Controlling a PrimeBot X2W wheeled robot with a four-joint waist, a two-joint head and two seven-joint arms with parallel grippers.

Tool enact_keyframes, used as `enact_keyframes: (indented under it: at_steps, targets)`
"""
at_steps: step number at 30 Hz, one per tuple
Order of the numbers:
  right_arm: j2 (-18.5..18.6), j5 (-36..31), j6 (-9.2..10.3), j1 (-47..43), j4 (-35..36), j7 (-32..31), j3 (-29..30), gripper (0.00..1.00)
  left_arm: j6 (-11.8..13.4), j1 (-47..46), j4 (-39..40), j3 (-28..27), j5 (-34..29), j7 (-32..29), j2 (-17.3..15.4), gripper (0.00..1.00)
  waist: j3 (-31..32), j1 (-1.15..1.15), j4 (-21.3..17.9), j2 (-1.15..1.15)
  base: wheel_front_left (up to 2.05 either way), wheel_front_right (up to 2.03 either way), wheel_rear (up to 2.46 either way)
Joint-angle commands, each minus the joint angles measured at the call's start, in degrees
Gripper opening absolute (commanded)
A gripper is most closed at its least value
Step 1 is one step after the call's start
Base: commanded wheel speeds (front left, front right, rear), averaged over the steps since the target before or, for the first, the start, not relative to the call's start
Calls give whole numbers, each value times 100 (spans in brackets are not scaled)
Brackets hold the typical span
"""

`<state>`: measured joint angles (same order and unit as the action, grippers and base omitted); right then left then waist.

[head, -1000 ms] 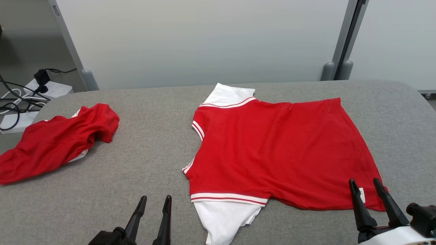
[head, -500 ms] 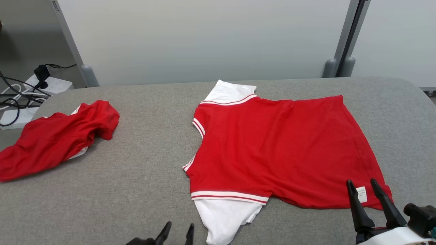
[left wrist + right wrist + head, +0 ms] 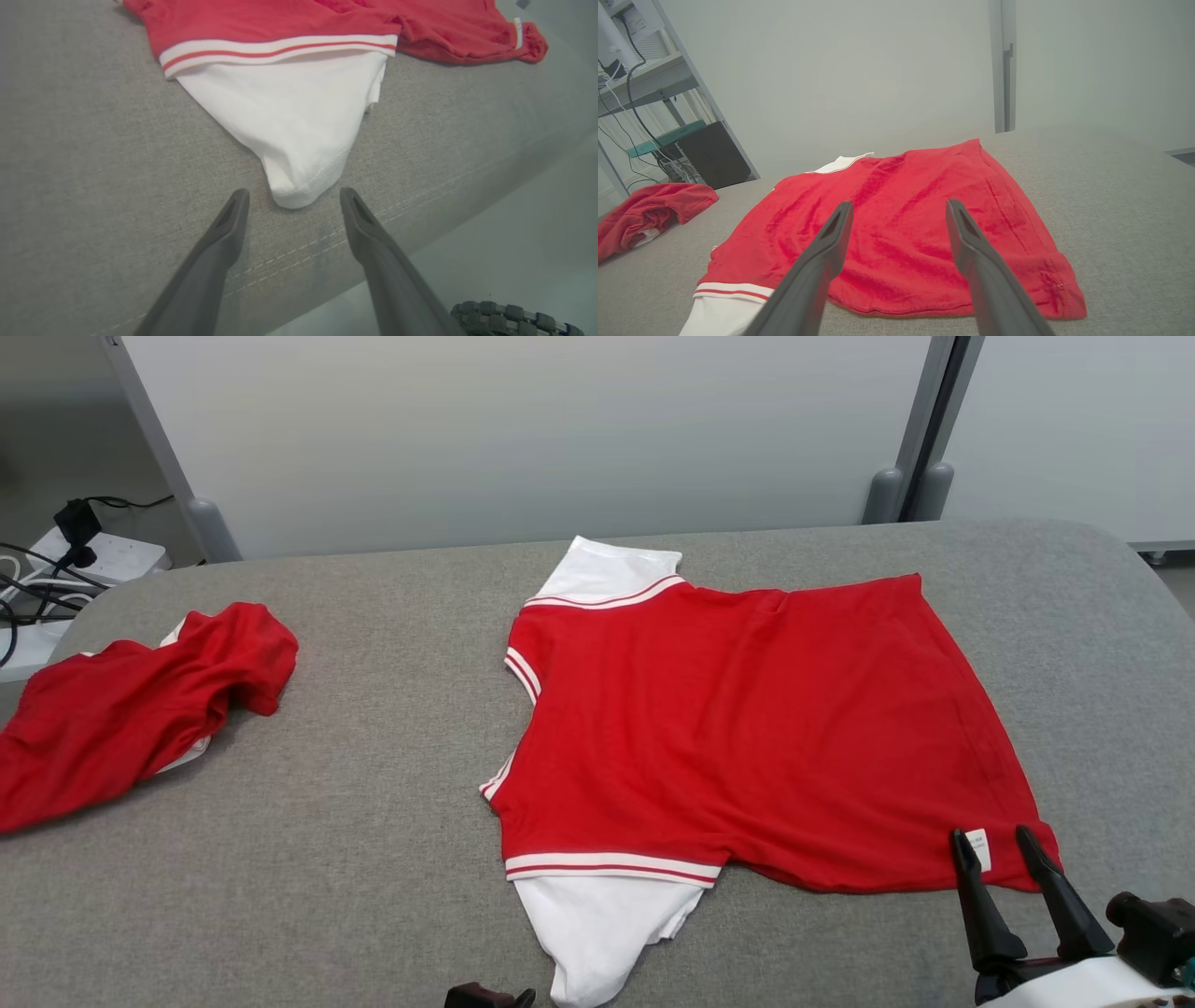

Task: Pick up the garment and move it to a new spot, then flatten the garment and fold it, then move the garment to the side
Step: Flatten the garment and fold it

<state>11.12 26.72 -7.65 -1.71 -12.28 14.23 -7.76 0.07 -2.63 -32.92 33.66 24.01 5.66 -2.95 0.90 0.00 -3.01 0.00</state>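
Directly ahead of spread, empty left gripper (image 3: 294, 193): white sleeve tip (image 3: 299, 186) of red shirt (image 3: 747, 709); right gripper (image 3: 990, 835), likewise spread and empty, at hem (image 3: 1006, 870).

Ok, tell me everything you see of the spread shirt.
The shirt is red knit with white sleeves and striped trim. It lies spread flat on the grey table, neck to the left, a white tag at its near hem corner. The near sleeve's tip sits between the open left claw's fingertips, ungripped.

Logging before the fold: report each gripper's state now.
Left gripper: open, holding nothing, fingertips by the white sleeve tip.
Right gripper: open, holding nothing, by the red shirt hem.
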Motion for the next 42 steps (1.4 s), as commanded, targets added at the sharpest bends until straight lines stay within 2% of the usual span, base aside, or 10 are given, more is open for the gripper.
enact_keyframes:
  at_steps: [1,11,16,22,29,39,40,41,42]
  targets:
    - [131,27,16,183,89,76,-107,100,52,-366,19,-105,-51,91,7,100,-19,0,-29,0,0,0,0]
    - [250,72,16,225,86,76,-154,100,287,-800,-786,255,154,320,7,100,-130,0,-156,0,0,0,0]
    - [296,100,16,266,62,76,-153,100,118,-933,-990,488,469,458,7,100,-171,0,-157,0,0,0,0]
    - [318,159,16,288,41,76,-181,100,106,-1123,-1159,726,738,587,7,100,-204,0,-106,0,0,0,0]
    - [319,187,16,337,25,77,-169,100,-25,-1263,-1346,902,1083,620,7,100,-239,0,-53,0,0,0,0]
    - [311,189,16,360,-8,77,-185,100,136,-1363,-1269,966,1312,899,7,100,-205,0,-65,0,0,0,0]
    - [314,193,16,366,-9,77,-191,100,136,-1371,-1271,991,1311,906,7,9,-203,0,-74,0,0,0,0]
    - [316,196,16,371,-9,77,-193,100,140,-1374,-1272,1003,1324,911,7,0,-203,0,-83,0,0,0,0]
    - [318,199,16,376,-9,77,-196,100,137,-1377,-1295,1029,1343,913,7,0,-205,0,-91,0,0,0,0]
